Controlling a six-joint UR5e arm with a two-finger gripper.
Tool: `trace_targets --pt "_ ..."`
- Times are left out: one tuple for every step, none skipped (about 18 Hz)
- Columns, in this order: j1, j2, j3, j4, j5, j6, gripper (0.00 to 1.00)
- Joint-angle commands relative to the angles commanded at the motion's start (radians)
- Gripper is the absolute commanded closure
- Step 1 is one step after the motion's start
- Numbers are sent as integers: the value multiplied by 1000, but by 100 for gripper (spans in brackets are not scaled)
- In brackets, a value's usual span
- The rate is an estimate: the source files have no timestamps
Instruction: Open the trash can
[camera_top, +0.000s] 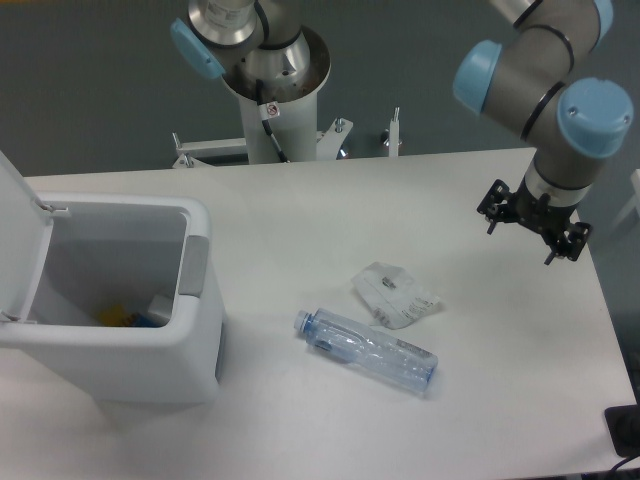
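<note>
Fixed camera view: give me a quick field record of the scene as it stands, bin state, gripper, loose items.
trash can: left side of the table, lid swung up, inside exposed
bin contents: some small items at the bottom, one yellow, not identifiable
gripper: open, empty, in the air over the table's right side
plastic bottle: lying on its side, centre of the table
crumpled packet: just behind the bottle
table: white

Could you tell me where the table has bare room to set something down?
The table is bare between the open trash can and the gripper, along the far edge. The area to the right of the bottle is bare too. The middle is crowded: the bottle lies beside a crumpled wrapper.
</note>
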Motion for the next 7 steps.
trace_targets --pt "-5 0 -2 2 0 2 0" --pt "-12 0 -3 2 0 2 0" --pt "-15 2 -8 3 0 0 0" --pt "-17 3 -9 3 -3 -2 0" --pt "-17 3 -9 3 -5 0 0" --pt "-18 3 -11 3 -5 -2 0" --pt "-18 3 -14 11 -6 -3 0"
